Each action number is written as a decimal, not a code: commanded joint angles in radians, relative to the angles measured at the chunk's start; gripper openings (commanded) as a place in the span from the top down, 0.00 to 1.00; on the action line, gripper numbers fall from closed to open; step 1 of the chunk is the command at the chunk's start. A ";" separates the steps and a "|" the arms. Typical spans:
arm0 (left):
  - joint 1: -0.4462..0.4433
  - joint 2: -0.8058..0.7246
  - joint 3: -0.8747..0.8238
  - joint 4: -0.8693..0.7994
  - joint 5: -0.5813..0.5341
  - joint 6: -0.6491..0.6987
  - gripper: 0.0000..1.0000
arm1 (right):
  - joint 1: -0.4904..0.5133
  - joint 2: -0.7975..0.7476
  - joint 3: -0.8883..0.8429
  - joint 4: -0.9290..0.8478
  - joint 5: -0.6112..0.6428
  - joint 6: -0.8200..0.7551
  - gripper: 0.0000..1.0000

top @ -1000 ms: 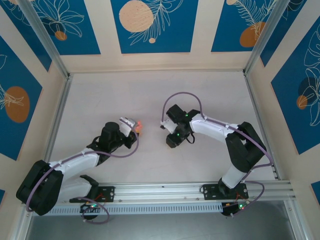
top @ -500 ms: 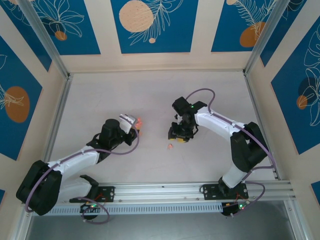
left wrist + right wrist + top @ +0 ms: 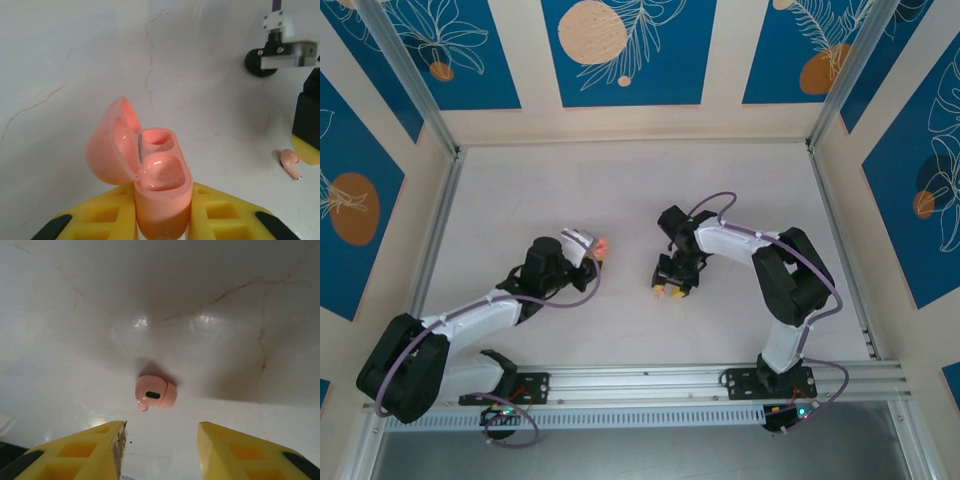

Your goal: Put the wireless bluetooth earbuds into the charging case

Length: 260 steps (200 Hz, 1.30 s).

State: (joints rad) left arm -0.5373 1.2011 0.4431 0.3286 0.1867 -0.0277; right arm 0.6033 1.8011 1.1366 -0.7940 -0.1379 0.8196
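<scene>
The left gripper (image 3: 592, 250) sits left of the middle of the white, faintly veined bench (image 3: 520, 190), and its yellow fingers (image 3: 220, 212) are closed on the lower body of a salmon-pink rounded plastic charging case (image 3: 162, 192), holding it upright. The case's lid is swung open to the left on its hinge. Seen from the left wrist, the farther socket in the case is an empty hollow. The nearer one shows a glossy pink rounded surface, and it is not clear whether that is a seated bud or the bare socket. The right gripper (image 3: 667, 287) points down at the bench near the centre, well apart from the case. Its yellow fingers (image 3: 95, 450) are partly open and hold nothing. A small salmon-pink stemmed earbud (image 3: 156, 395) lies on the bench on its side, in line with the gap between those fingers and just beyond their tips, touching neither. A dark oval patch on it faces up and its short stem points toward the fingers. From the left wrist the same earbud (image 3: 290, 163) appears at the right, resting on the bench just beside one yellow fingertip of the right gripper.
</scene>
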 commanded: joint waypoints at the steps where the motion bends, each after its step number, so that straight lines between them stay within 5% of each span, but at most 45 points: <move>1: -0.010 0.001 0.029 0.029 0.039 -0.013 0.76 | 0.010 0.023 0.003 0.007 -0.038 0.006 0.57; 260: -0.009 -0.022 0.042 -0.029 0.065 0.017 0.75 | 0.061 0.165 0.142 -0.052 0.084 -0.070 0.68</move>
State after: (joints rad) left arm -0.5373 1.1992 0.4538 0.3126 0.2230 -0.0231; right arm 0.6491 1.9347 1.2629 -0.8219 -0.0742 0.7586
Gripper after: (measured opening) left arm 0.249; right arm 0.336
